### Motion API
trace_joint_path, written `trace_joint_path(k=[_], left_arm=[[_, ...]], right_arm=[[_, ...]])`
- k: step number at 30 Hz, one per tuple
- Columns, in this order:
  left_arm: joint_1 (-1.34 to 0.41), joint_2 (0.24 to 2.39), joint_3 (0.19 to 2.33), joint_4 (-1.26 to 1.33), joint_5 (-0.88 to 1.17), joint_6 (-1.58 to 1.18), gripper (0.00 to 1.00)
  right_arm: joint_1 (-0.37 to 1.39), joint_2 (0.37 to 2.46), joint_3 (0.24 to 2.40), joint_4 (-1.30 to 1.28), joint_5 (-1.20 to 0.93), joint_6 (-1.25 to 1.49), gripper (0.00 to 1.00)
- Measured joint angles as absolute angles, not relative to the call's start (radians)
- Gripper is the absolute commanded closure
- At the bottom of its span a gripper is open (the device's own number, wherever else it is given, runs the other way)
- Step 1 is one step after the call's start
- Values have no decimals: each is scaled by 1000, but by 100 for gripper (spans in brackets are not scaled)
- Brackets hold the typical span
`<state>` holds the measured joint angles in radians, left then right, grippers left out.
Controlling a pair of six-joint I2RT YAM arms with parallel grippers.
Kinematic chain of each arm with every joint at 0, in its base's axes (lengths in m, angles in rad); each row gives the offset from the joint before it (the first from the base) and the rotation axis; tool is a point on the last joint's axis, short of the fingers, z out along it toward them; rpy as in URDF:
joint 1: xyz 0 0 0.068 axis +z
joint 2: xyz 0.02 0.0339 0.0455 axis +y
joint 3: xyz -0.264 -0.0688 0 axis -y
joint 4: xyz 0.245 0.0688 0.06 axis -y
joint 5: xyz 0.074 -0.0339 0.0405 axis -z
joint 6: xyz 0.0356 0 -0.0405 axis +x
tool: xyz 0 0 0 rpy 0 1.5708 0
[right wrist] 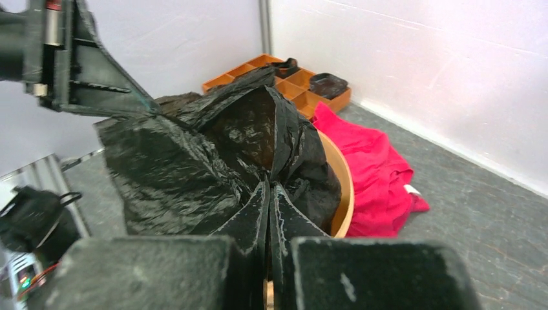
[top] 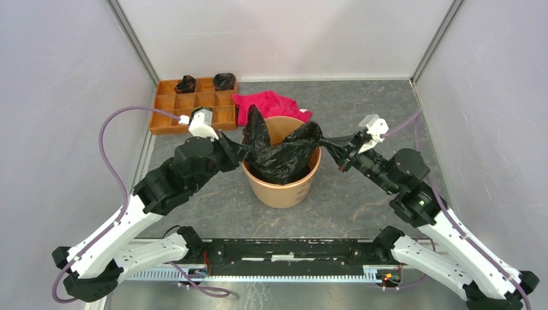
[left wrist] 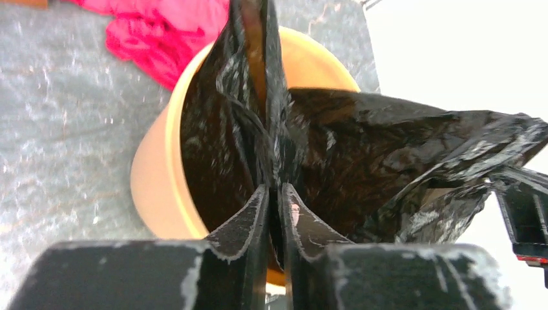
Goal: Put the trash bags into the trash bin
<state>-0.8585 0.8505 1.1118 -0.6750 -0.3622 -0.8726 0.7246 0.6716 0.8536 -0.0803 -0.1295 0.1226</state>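
Holding the trash bag (top: 284,155) half inside the trash bin (top: 282,190), the left gripper (top: 227,143) and right gripper (top: 342,154), fingers (left wrist: 249,223) clamped on its opposite edges, should lower it evenly inside.

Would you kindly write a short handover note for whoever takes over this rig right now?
Left claw: shut on the left edge of the bag, beside the bin.
Right claw: shut on the bag's right edge, right of the bin.
Bag: stretched between both claws, its middle sagging inside the bin, one flap standing above the rim.
Done: bag partly in.
Left to do: probably lower or release it so all of it drops in.
Two dark bundles sit in the tray; whether they are bags I cannot tell.
A red cloth lies behind the bin.
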Motion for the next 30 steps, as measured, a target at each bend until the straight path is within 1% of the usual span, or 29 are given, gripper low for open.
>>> trace_joint_path(k=[2, 3, 8, 12, 15, 19, 23, 30], left_arm=[[-859, 871, 1112, -618, -391, -842, 97], [-858, 896, 1117, -590, -416, -818, 98], [-834, 1069, 1200, -511, -473, -700, 98], [-826, 1090, 1206, -475, -500, -614, 98], [-825, 1025, 1172, -436, -493, -585, 98], [-824, 791, 970, -377, -426, -579, 98], [-824, 603, 822, -343, -328, -602, 98], [-824, 588, 792, -323, -207, -658, 98]], right_arm=[[725, 723, 853, -23, -92, 115, 99], [725, 754, 853, 14, -75, 109, 99], [724, 882, 854, 122, -63, 88, 100], [725, 871, 854, 115, -73, 78, 99], [724, 795, 842, 81, -121, 78, 99], [723, 661, 774, 12, -249, 92, 99], [724, 609, 753, -73, -339, 127, 99], [724, 583, 720, -162, -410, 179, 99]])
